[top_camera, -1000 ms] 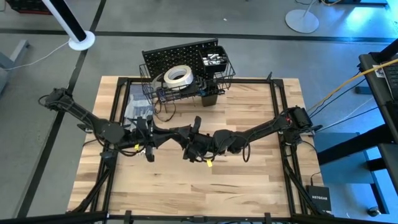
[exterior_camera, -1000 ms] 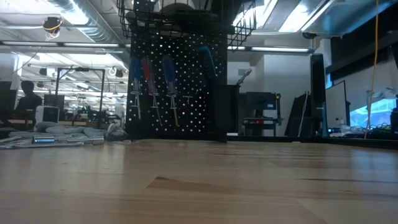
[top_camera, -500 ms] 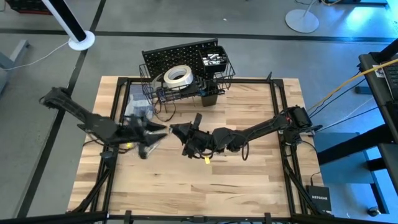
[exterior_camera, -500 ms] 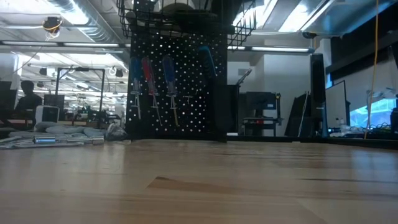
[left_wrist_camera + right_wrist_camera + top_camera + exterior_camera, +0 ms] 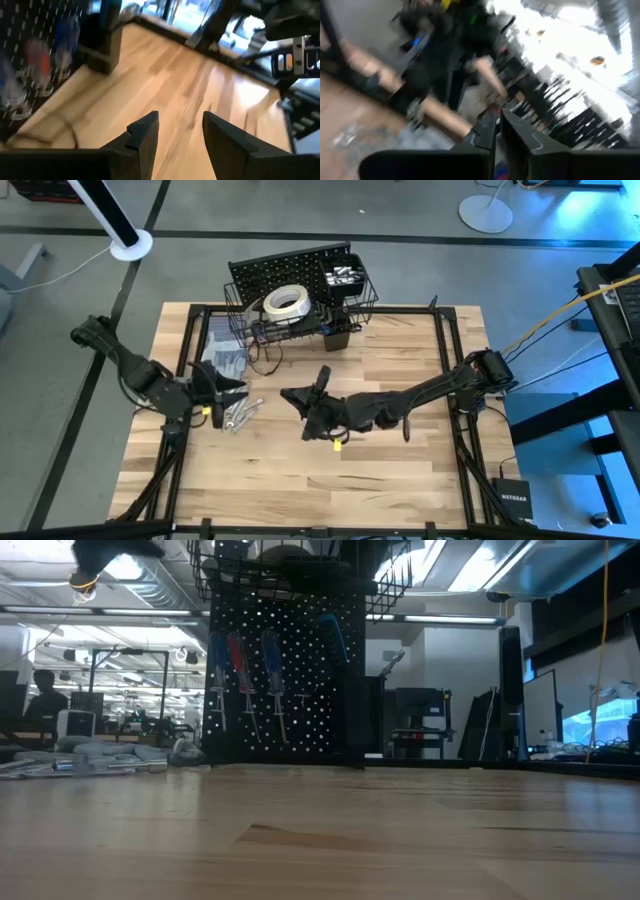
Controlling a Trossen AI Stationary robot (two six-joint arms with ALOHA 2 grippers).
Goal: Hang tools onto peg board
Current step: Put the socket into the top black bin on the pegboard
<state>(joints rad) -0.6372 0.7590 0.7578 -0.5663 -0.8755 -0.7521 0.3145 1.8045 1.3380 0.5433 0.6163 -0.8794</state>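
Background blurs behind the right gripper (image 5: 497, 131), and its fingers pinch nothing.

Pale wood-grain table (image 5: 400, 480) — smooth, faintly glossy — under shiny metal wrenches (image 5: 238, 413) and matt black peg board (image 5: 285, 680).

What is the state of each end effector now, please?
Left end effector: open, holding nothing.
Right end effector: nearly closed, holding nothing.
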